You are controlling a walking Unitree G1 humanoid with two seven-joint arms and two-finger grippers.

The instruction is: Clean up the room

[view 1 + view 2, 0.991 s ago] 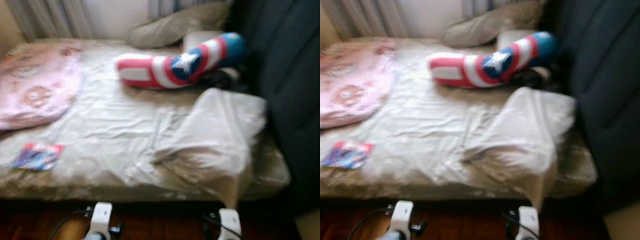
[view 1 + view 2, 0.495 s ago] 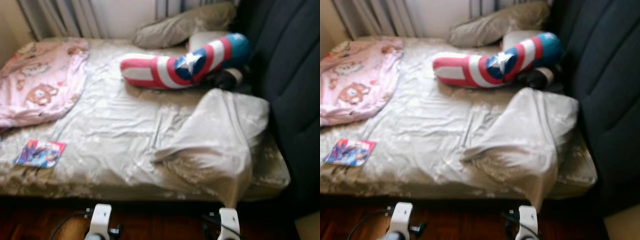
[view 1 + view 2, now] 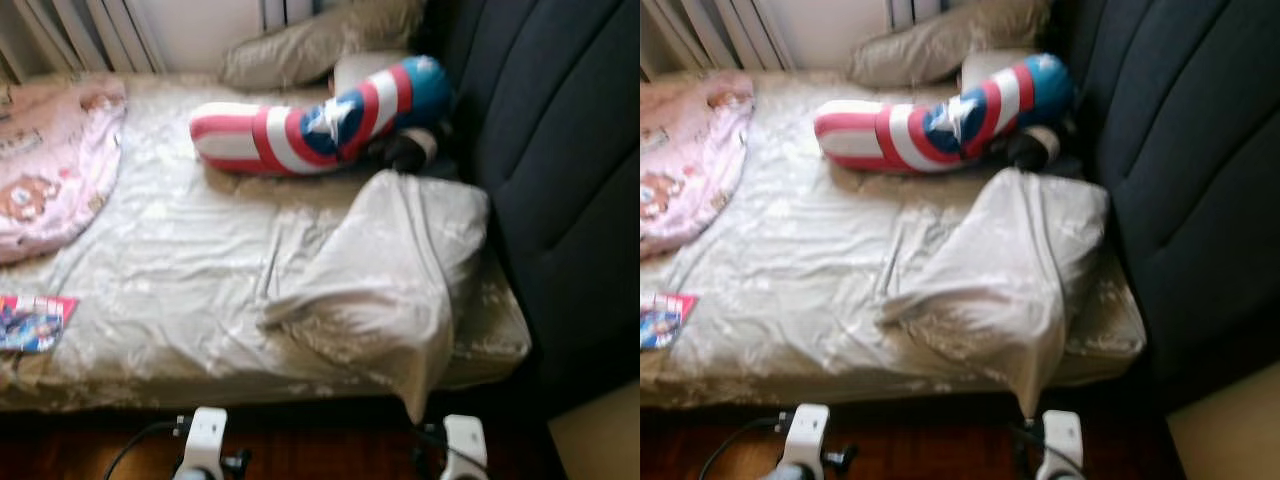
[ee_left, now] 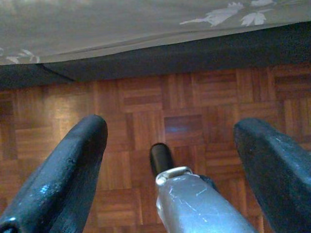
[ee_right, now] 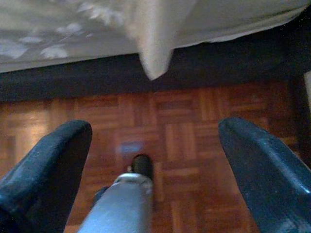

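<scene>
Bed [image 3: 180,290] mess comes first: the rumpled sheet [image 3: 380,280] hangs off the near edge, so I think the robot should step close and grab that corner low. A striped pillow [image 3: 310,125] lies near the headboard, a small book [image 3: 30,322] by the other end. Left gripper [image 4: 170,141] and right gripper [image 5: 150,141] hang low over the wood floor [image 4: 194,111], fingers spread wide, holding nothing.

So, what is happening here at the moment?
The robot stands at the side of an unmade bed and handles nothing yet. Both arms hang low over the parquet floor, the left end effector and right end effector open. A folded-back sheet, a star-striped bolster, a pink blanket and a booklet lie on the bed.
</scene>
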